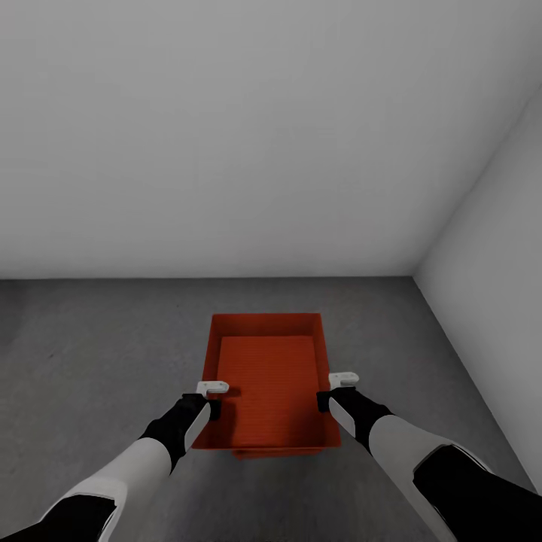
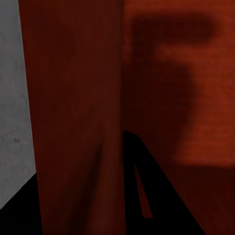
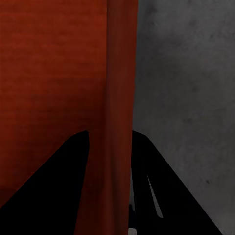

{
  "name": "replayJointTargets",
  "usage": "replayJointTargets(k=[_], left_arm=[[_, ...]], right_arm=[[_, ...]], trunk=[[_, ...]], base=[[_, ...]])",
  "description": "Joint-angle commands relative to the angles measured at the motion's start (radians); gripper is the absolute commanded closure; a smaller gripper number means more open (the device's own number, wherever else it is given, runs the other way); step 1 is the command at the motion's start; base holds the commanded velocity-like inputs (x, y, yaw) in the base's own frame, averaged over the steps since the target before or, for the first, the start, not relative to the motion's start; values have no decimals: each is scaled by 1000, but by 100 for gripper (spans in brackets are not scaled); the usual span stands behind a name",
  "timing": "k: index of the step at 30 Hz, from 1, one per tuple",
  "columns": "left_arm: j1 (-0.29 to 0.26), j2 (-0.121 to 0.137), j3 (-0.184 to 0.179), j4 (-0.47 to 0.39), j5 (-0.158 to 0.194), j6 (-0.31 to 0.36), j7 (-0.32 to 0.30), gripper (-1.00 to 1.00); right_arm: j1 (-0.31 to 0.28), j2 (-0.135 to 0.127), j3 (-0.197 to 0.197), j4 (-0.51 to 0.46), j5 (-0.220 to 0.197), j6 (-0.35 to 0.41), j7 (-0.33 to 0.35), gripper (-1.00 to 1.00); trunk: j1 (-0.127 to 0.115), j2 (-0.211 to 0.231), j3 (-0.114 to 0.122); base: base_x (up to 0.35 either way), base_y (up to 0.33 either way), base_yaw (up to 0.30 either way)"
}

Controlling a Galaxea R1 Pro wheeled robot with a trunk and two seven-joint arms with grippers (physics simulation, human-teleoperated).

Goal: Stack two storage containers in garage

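Observation:
A red-orange lidless storage container (image 1: pixel 267 369) sits between my two arms, over the dark grey garage floor (image 1: pixel 90 339). My left gripper (image 1: pixel 214 404) is shut on its left wall, and my right gripper (image 1: pixel 325 397) is shut on its right wall. In the left wrist view the wall (image 2: pixel 73 122) runs between the dark fingers (image 2: pixel 156 196). The right wrist view shows the other wall (image 3: pixel 115 98) pinched between its fingers (image 3: pixel 54 181). A thin red-orange edge (image 1: pixel 271 453) peeks out under the container's near side. I cannot tell whether it is a second container.
Plain white walls meet in a corner ahead: one across the back (image 1: pixel 226 150), one on the right (image 1: pixel 497 248). Bare mottled floor spreads to the left and around the container.

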Motion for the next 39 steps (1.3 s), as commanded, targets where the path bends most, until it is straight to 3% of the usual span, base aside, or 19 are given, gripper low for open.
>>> replayJointTargets(k=[1,39], left_arm=[[0,9,-36,-4,27,0,9,100],[0,7,-35,-3,26,6,9,100]], right_arm=[[-1,-3,25,-1,-55,11,-5,100],[-1,-4,25,-1,-55,11,-5,100]], trunk=[[0,-2,-3],[0,-2,-66]], base=[[0,0,0],[0,0,0]])
